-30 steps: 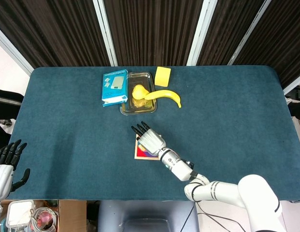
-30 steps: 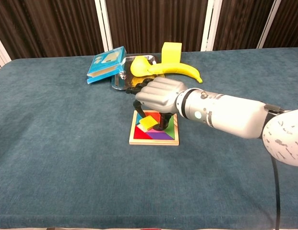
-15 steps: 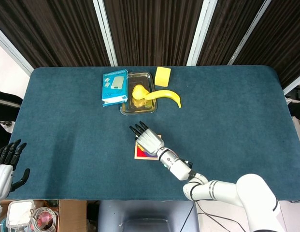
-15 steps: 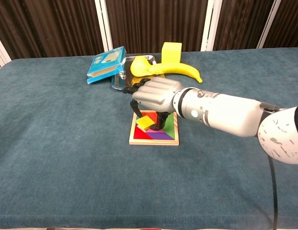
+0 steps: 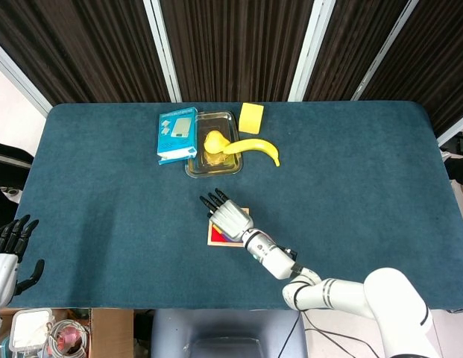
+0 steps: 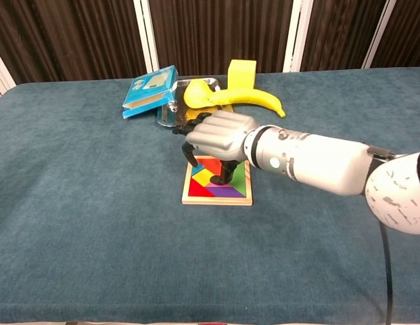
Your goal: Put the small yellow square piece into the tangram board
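The small yellow square piece [image 6: 203, 177] lies flat inside the tangram board [image 6: 216, 200], in its left half among the coloured pieces. My right hand [image 6: 220, 132] hovers over the board with its fingers curled downward, its fingertips [image 6: 189, 154] by the board's far left corner and its thumb standing just right of the piece. In the head view the right hand [image 5: 230, 216] covers most of the board [image 5: 217, 239] and hides the piece. My left hand [image 5: 11, 250] hangs off the table's near left edge, holding nothing, its fingers apart.
At the back stand a blue box [image 6: 150, 91], a clear tray [image 5: 213, 165] holding a yellow fruit [image 5: 213, 142], a banana [image 6: 253, 99] and a yellow block [image 6: 241, 73]. Teal cloth covers the table [image 6: 95, 223].
The yellow piece, held tilted above the board before, now lies flat in the board. The right hand has shifted slightly left over the board.
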### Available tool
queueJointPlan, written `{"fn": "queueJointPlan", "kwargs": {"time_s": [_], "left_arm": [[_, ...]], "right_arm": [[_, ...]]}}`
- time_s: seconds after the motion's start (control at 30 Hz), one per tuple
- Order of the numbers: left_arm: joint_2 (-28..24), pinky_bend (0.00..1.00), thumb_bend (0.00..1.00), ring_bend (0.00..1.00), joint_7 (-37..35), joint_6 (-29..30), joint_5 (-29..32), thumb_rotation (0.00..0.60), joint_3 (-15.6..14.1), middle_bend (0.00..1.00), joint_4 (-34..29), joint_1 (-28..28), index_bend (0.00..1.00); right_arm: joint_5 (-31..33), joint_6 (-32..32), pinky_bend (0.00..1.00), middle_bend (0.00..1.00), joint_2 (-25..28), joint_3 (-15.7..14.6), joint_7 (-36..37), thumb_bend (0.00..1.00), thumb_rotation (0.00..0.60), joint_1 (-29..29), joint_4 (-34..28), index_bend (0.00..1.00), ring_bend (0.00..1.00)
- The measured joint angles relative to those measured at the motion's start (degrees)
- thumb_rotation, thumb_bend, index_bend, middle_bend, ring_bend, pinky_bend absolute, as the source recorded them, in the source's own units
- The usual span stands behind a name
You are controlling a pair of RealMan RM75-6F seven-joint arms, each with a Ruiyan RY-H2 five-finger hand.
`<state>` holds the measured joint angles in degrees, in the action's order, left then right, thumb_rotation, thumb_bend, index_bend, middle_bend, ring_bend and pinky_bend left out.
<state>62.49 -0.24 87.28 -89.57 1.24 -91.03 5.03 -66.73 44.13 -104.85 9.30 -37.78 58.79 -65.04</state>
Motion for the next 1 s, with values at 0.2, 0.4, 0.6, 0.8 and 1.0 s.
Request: {"fn": "queueJointPlan", "kwargs": {"time_s": [0.2, 0.4, 0.6, 0.8, 1.0], "left_arm": [[0.00, 0.11, 0.42, 0.00, -0.01, 0.30, -0.20, 0.600, -0.10, 0.00, 0.12, -0.17, 0.00], [0.12, 0.11, 0.42, 0.00, 0.35, -0.14, -0.25, 0.600, -0.23, 0.00, 0.15, -0.07, 0.00], [0.91, 0.10, 0.42, 0.00, 2.13, -1.69, -0.08, 0.600, -0.37, 0.00, -0.05, 0.59, 0.00], [2.11, 0.10, 0.42, 0.00, 2.87, -2.28, 0.40, 0.600, 0.23, 0.00, 0.60, 1.37, 0.00], [2.52, 0.10, 0.42, 0.00, 3.84, -2.11, 1.47, 0.600, 0.67, 0.00, 0.70, 1.27, 0.00]], "right_arm": [[-1.81, 3.85, 0.00, 0.09, 3.40, -0.77, 0.22, 0.45, 0.600, -1.85, -4.76, 0.40, 0.00], [-4.00, 14.94, 0.00, 0.00, 13.14, -3.50, 0.65, 0.26, 0.600, -9.70, -17.02, 0.03, 0.00], [-3.67, 31.13, 0.00, 0.00, 29.81, -8.92, 3.40, 0.24, 0.600, -25.41, -31.93, 0.00, 0.00], [-2.37, 43.37, 0.00, 0.00, 34.86, -11.91, 18.10, 0.22, 0.600, -39.84, -31.43, 0.00, 0.00], [-2.65, 46.51, 0.00, 0.00, 37.20, -11.47, 33.17, 0.22, 0.600, -46.43, -26.88, 0.00, 0.00]]}}
